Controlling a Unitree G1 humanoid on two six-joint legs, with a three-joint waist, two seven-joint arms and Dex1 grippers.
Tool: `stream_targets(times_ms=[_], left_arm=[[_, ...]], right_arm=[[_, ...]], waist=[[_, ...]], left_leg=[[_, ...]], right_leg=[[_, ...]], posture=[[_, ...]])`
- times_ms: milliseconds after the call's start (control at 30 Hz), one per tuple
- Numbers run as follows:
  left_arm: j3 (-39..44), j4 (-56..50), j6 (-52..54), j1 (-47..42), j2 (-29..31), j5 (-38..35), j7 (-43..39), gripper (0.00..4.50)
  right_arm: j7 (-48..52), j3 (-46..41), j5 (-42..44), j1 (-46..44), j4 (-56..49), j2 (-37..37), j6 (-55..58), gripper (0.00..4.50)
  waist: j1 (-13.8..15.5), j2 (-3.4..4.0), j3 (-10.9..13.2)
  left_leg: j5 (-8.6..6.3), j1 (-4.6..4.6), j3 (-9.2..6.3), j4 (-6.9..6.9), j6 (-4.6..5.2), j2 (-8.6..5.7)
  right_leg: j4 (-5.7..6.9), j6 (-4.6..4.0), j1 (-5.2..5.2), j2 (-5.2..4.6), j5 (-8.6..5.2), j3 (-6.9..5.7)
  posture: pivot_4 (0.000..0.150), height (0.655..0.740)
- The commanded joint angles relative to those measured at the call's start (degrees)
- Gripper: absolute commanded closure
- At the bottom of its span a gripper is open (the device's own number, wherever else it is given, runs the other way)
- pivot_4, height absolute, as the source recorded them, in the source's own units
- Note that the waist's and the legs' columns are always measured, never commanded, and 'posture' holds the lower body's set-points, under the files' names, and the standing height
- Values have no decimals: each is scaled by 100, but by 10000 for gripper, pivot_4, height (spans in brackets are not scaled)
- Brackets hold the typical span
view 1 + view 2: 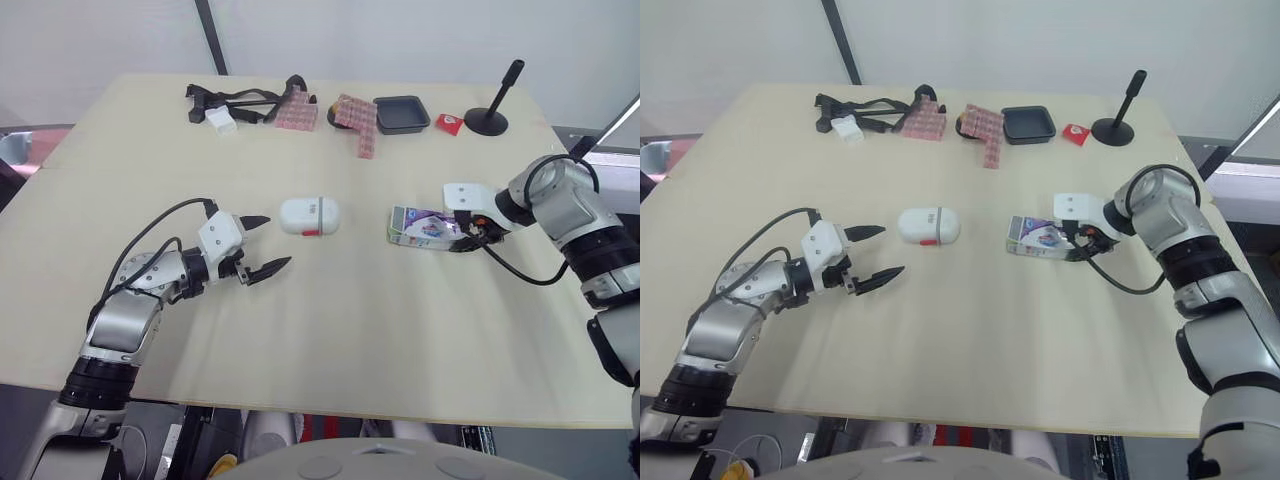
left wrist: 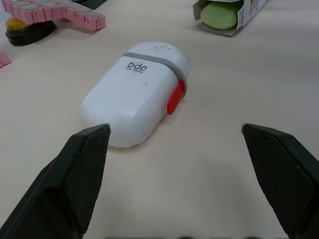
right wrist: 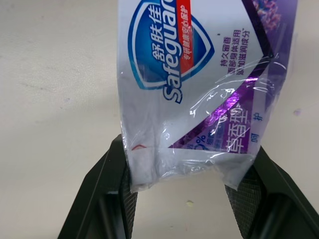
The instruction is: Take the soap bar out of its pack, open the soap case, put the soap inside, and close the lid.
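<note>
The pale, matte wooden table runs back to a plain white wall. On the left, the left gripper stands spread wide. Just ahead of its black, crosshatched fingertips lies the smooth white plastic soap case with its grey band and red latch, lid down. Further right, the right gripper pinches one end of the glossy purple-and-white cardboard soap pack, which lies flat. The left wrist view looks into the pack's open far end, where the rounded green soap bar sits inside. Well beyond both grippers lie tangled black straps, pink block strips, a square black tray and a round-based black stand.
</note>
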Motion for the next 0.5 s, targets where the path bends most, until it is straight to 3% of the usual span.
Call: stream_targets(times_ms=[33, 500], left_arm=[[79, -207, -55, -87, 54, -179, -108, 0], [38, -130, -117, -147, 72, -140, -228, 0]], right_arm=[[117, -198, 74, -191, -277, -172, 74, 21060], [254, -109, -75, -305, -607, -508, -119, 21060]], waist=[[1, 0, 0], [6, 1, 1]], left_leg=[[0, 0, 0, 0, 0, 0], [0, -1, 0, 0, 0, 1]], right_leg=[[0, 0, 0, 0, 0, 0], [0, 0, -5, 0, 0, 2]], posture=[[1500, 7400], [1500, 7400]])
